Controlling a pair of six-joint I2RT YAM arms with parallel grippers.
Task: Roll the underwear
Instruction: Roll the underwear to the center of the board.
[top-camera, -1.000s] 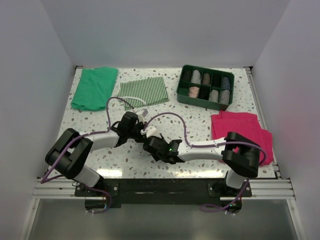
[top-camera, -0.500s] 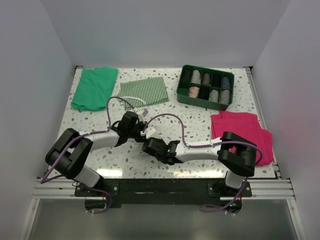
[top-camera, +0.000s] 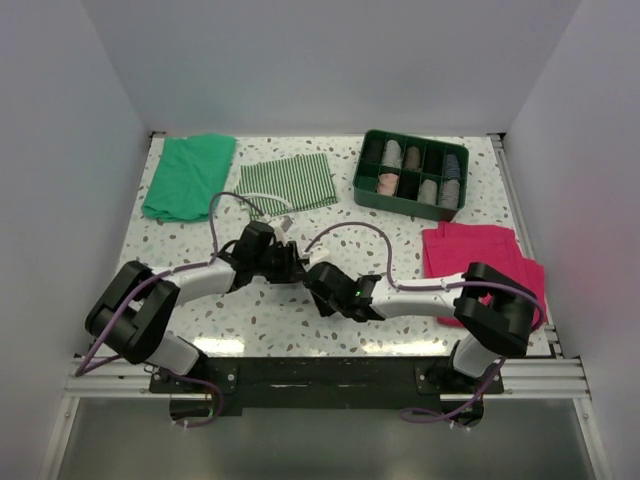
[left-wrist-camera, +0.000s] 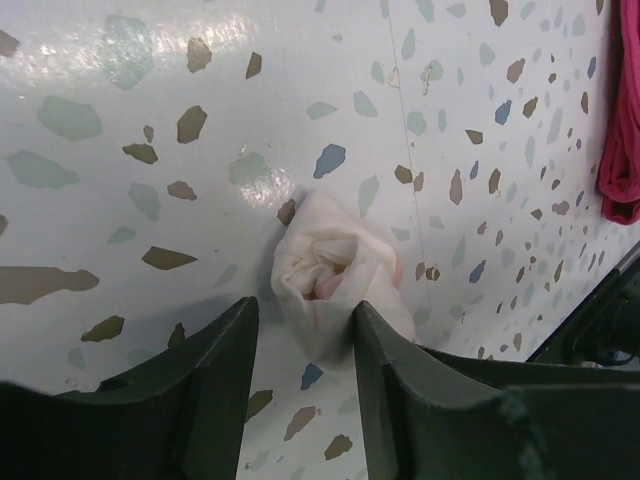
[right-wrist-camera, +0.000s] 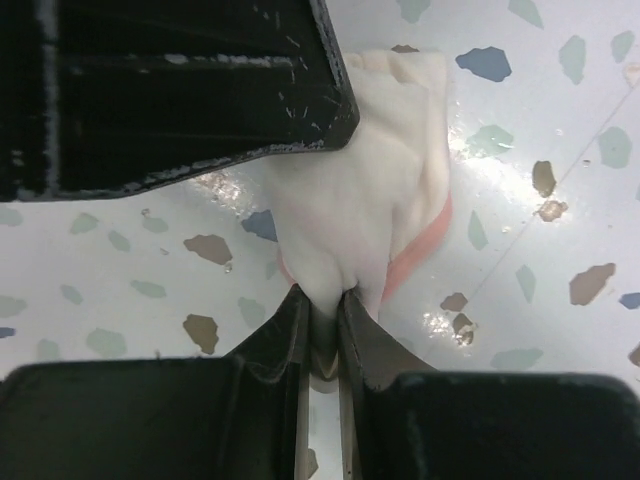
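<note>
The underwear (left-wrist-camera: 330, 272) is a small pale pink roll lying on the speckled table. My left gripper (left-wrist-camera: 305, 345) is open around its near end; the fabric touches the right finger (left-wrist-camera: 400, 380) and stands apart from the left one. In the right wrist view the underwear (right-wrist-camera: 385, 190) shows its darker pink edging, and my right gripper (right-wrist-camera: 322, 315) is shut on a fold of it. From above, the left gripper (top-camera: 288, 264) and right gripper (top-camera: 317, 276) meet nose to nose at the table's middle front and hide the roll.
A green compartment tray (top-camera: 364, 176) holding several rolls stands at the back right. A magenta cloth (top-camera: 480, 262) lies at the right, a green cloth (top-camera: 188, 176) at the back left, and a green-and-white striped cloth (top-camera: 290, 182) beside it.
My left gripper has opened and let go of the roll. My right gripper has shut on the fabric.
</note>
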